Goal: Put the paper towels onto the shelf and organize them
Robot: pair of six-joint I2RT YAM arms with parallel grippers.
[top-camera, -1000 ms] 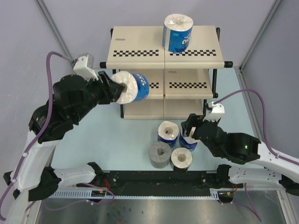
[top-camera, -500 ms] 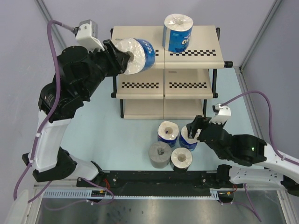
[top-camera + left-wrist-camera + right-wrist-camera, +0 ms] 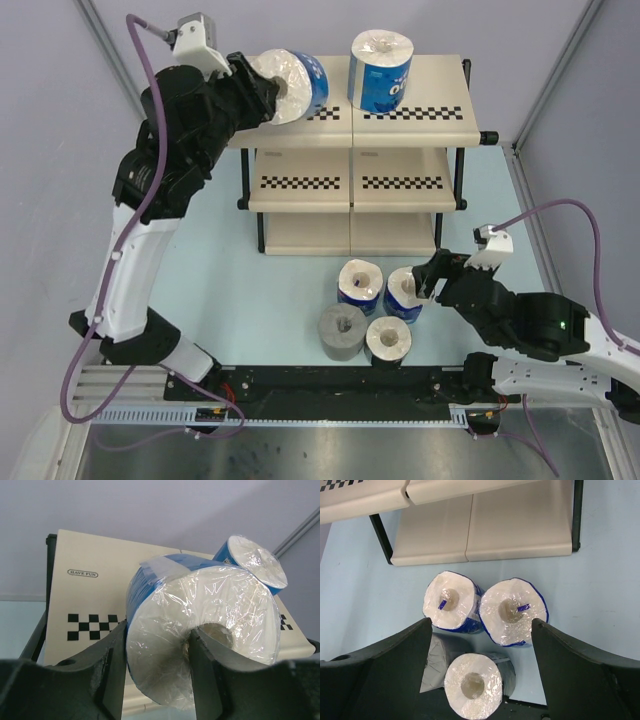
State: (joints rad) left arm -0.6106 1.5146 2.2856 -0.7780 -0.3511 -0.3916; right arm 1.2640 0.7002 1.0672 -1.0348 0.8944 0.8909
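The left gripper (image 3: 262, 92) is up at the top tier of the shelf (image 3: 440, 95), clamped on a blue-wrapped roll (image 3: 297, 84). In the left wrist view one finger (image 3: 202, 680) sits inside the hollow core and the other presses the outer wrap, so the jaws stand narrow with the roll's wall between them. That roll lies on its side over the left half of the top board; whether it rests on the board cannot be told. The board carries a small oval label (image 3: 83, 573) reading "HAVE FUN". Further right on the same board a second blue-wrapped roll (image 3: 380, 70) stands upright; its print is in large white letters, but what it says cannot be read.

On the table (image 3: 250, 290) before the shelf, four rolls stand on end, clustered: left blue roll (image 3: 451, 601), right blue roll (image 3: 513, 611), grey roll (image 3: 341, 330), dark-wrapped roll (image 3: 388, 340). The right gripper (image 3: 430, 274) hovers above the right blue roll, fingers spread wide, gripping nothing.
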